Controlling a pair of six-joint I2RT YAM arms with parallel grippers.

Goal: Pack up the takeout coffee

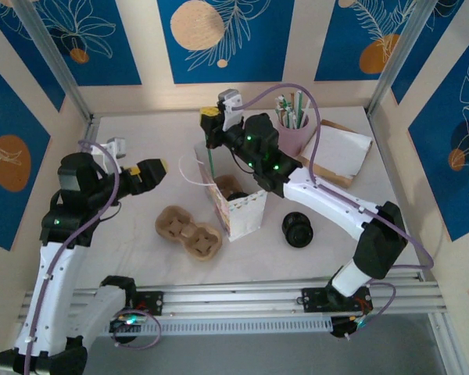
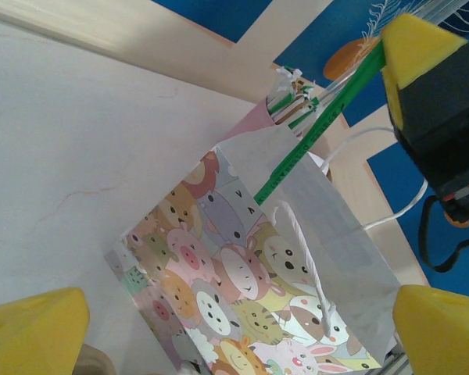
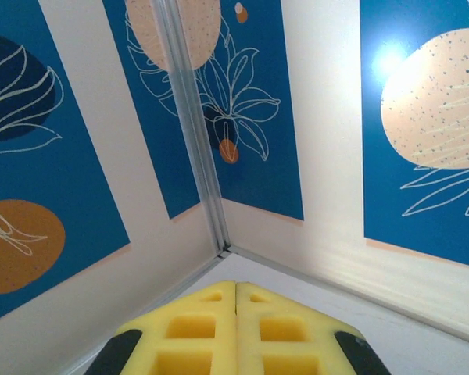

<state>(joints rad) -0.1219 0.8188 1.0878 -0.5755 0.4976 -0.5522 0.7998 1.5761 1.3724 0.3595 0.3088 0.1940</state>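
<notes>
Two yellow left fingers (image 2: pixel 33 326) stand spread wide, holding nothing, beside the cartoon paper bag (image 1: pixel 242 211). Above it, the right fingers (image 3: pixel 195 332) are pressed together on a green straw (image 2: pixel 297 152). Inside the bag sits the takeout coffee (image 1: pixel 235 192). Black lids (image 1: pixel 298 229) and a pulp cup carrier (image 1: pixel 189 232) lie on the desk (image 1: pixel 141 133).

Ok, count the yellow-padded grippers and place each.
2. The left gripper, open, is left of the printed bag; the right gripper, behind the bag, is shut on a green straw pointing down toward it.
</notes>
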